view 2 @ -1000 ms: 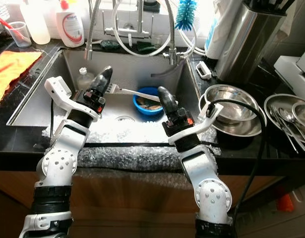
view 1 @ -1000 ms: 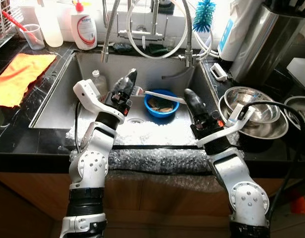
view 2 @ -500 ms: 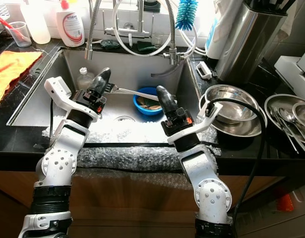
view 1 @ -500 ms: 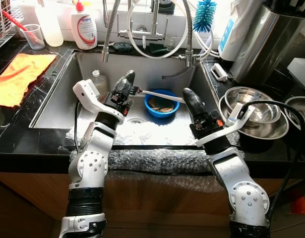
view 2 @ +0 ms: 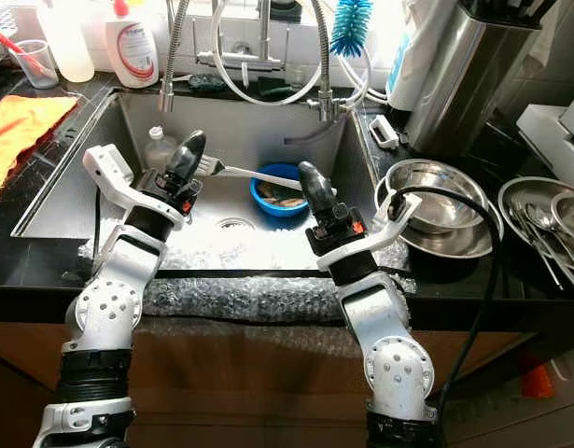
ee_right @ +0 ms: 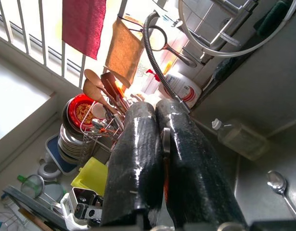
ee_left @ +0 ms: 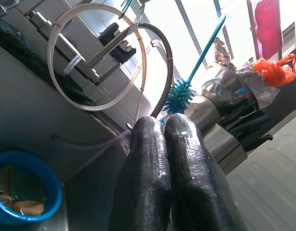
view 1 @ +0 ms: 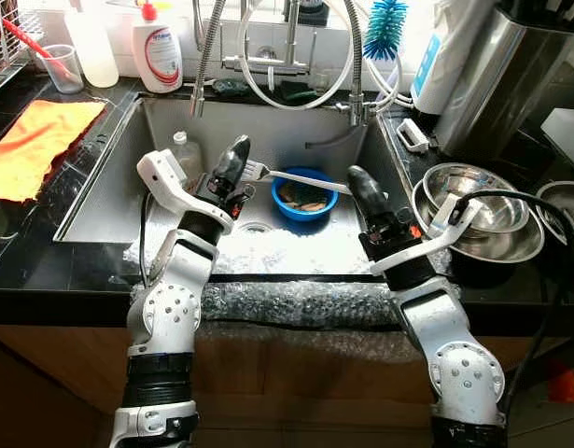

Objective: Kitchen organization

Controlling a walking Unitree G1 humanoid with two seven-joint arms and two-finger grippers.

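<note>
Both arms reach over the steel sink (view 1: 109, 201). My left gripper (view 1: 239, 144) is shut and points up, left of a blue bowl (view 1: 303, 199) that holds food scraps. A white-handled fork (view 1: 296, 176) is held above the bowl by my right gripper, its head just behind the left fingers; I cannot tell whether they touch. The left wrist view shows nothing between the left fingers (ee_left: 152, 159). Right of the bowl, my right gripper (view 1: 356, 174) is shut too. A clear plastic bottle (view 1: 185, 149) stands in the sink's far left corner, and a spoon (ee_right: 277, 182) rests on the sink floor.
Bubble wrap (view 1: 287, 301) covers the sink's front edge. Faucet hoses (view 1: 268, 56) and a blue bottle brush (view 1: 385, 28) hang behind. A soap bottle (view 1: 158, 49) and an orange cloth (view 1: 35, 140) are on the left counter. Steel bowls (view 1: 473, 210) are stacked on the right.
My left gripper has not moved. The right gripper, the bowl and the fork stay about where they were.
</note>
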